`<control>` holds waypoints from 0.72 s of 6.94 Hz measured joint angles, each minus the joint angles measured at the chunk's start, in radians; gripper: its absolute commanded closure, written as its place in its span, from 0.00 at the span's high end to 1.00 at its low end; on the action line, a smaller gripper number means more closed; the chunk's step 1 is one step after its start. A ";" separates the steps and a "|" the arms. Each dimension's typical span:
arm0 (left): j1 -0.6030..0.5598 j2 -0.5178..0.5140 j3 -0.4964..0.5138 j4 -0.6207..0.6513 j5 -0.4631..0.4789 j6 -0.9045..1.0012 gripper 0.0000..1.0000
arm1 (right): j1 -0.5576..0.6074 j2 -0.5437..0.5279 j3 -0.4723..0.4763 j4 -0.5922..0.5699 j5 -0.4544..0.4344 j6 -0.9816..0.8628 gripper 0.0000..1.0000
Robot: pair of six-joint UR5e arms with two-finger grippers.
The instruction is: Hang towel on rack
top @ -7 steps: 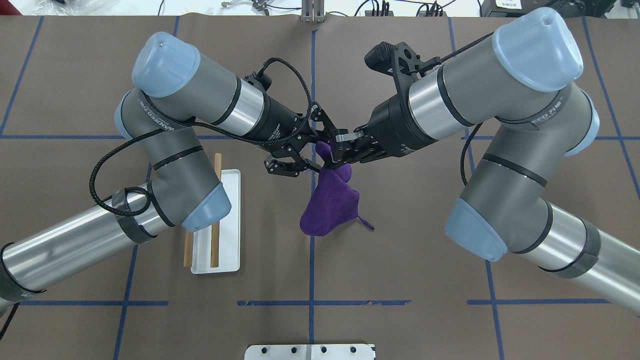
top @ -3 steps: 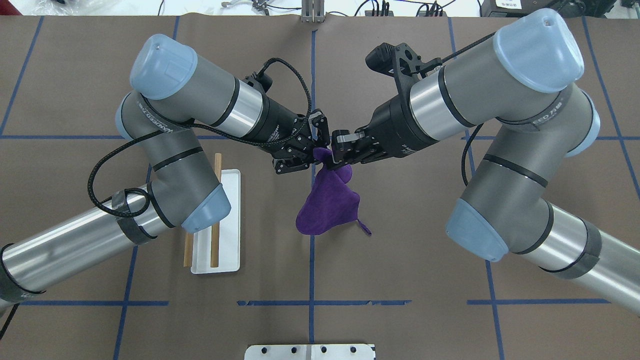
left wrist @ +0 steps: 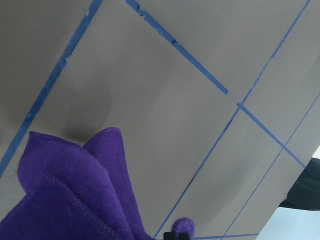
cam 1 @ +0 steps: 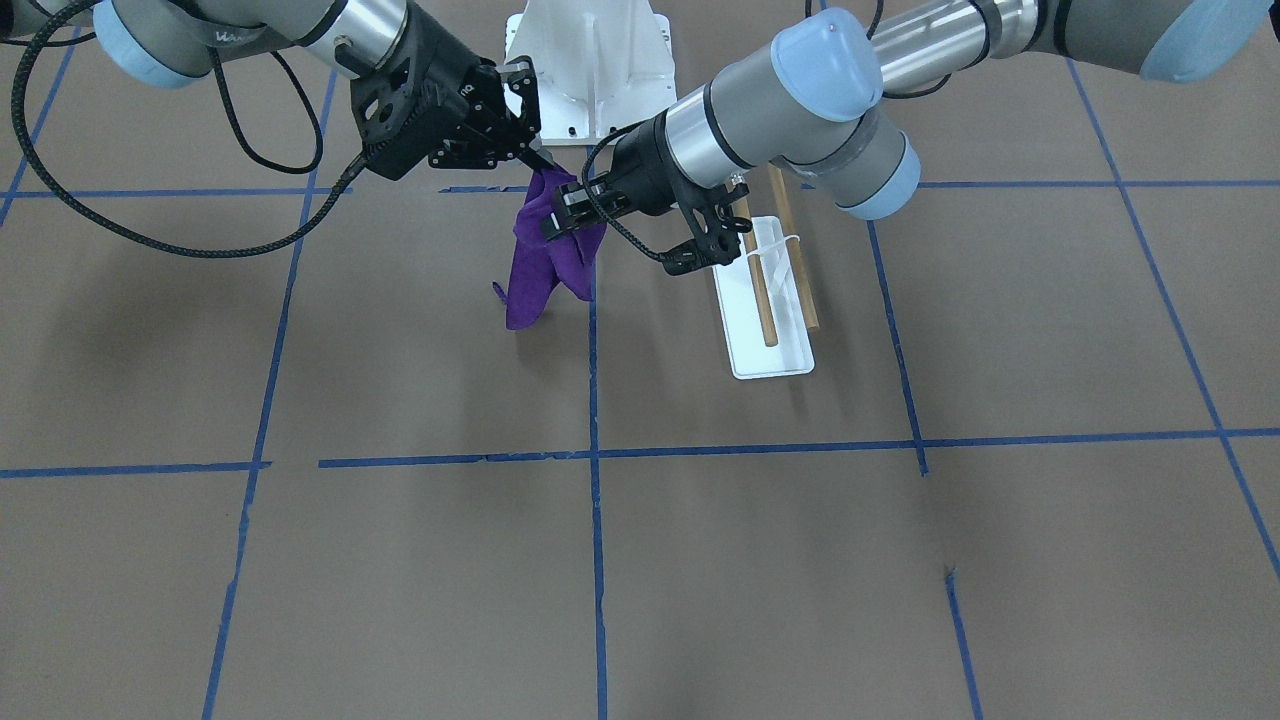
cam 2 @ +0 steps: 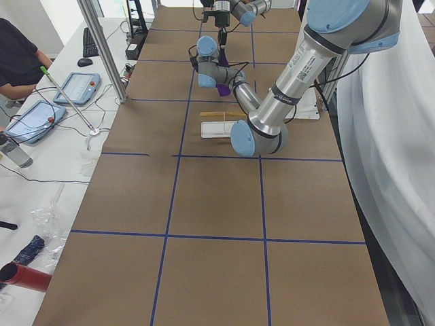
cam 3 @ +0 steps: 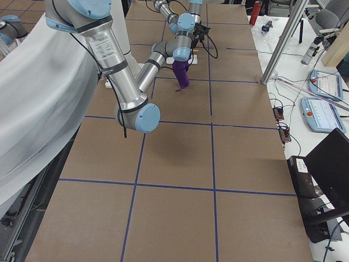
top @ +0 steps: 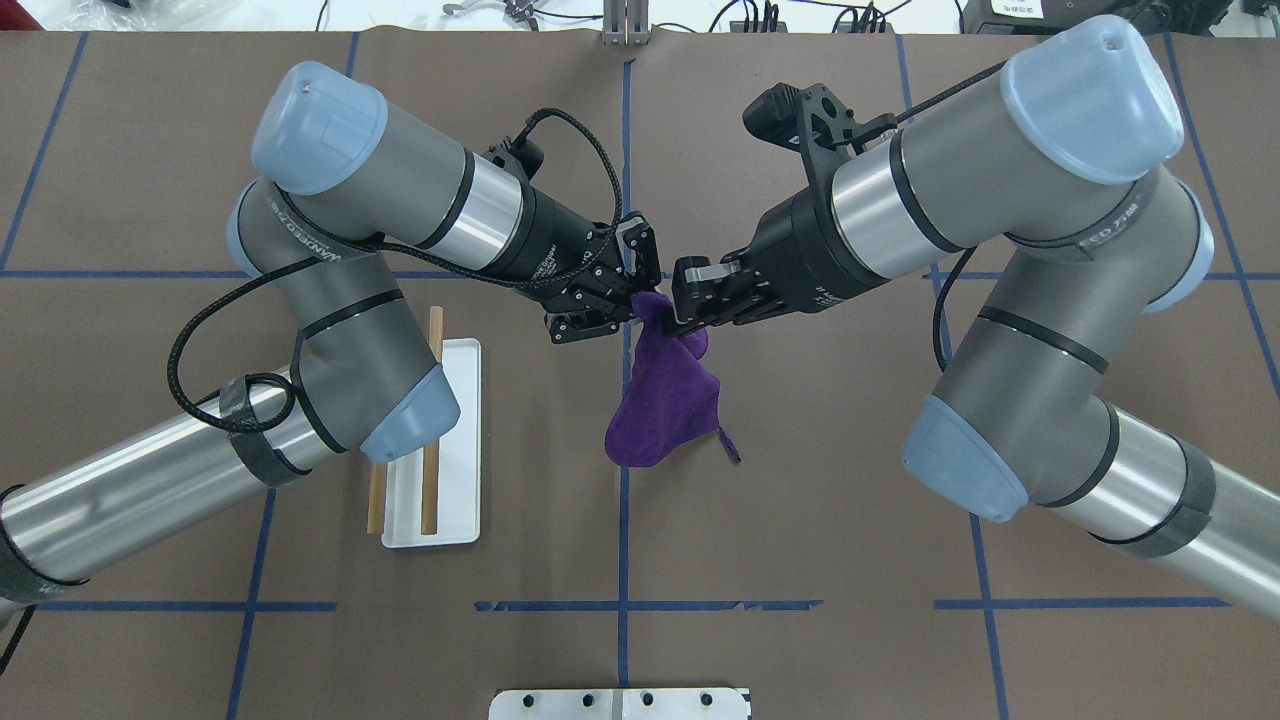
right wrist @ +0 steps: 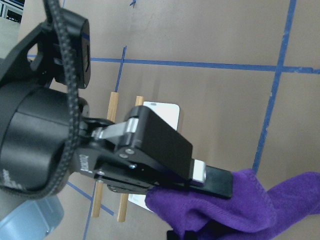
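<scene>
The purple towel (top: 665,400) hangs bunched above the table's middle, held by its top between both grippers. My left gripper (top: 636,300) is shut on the towel's upper corner. My right gripper (top: 685,315) is shut on it just beside, almost touching the left one. In the front view the towel (cam 1: 540,260) droops with its low tip near the table. The right wrist view shows a left finger (right wrist: 210,180) clamped on the cloth (right wrist: 240,205). The rack (top: 455,400), a white tray with two wooden rods (top: 435,330), stands left of the towel, partly under my left elbow.
The white robot pedestal (cam 1: 590,60) stands behind the grippers, and its plate (top: 620,703) shows at the near edge. Blue tape lines cross the brown table. A side bench with tablets (cam 2: 75,88) and a person lies beyond the table's far edge.
My left gripper was open beside the towel's top and has closed on it. The right arm has shifted slightly right and the hanging towel has swung a little.
</scene>
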 measured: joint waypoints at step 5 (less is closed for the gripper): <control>-0.024 0.340 -0.234 -0.218 0.022 0.023 0.00 | 0.085 -0.253 0.123 0.011 0.006 0.000 1.00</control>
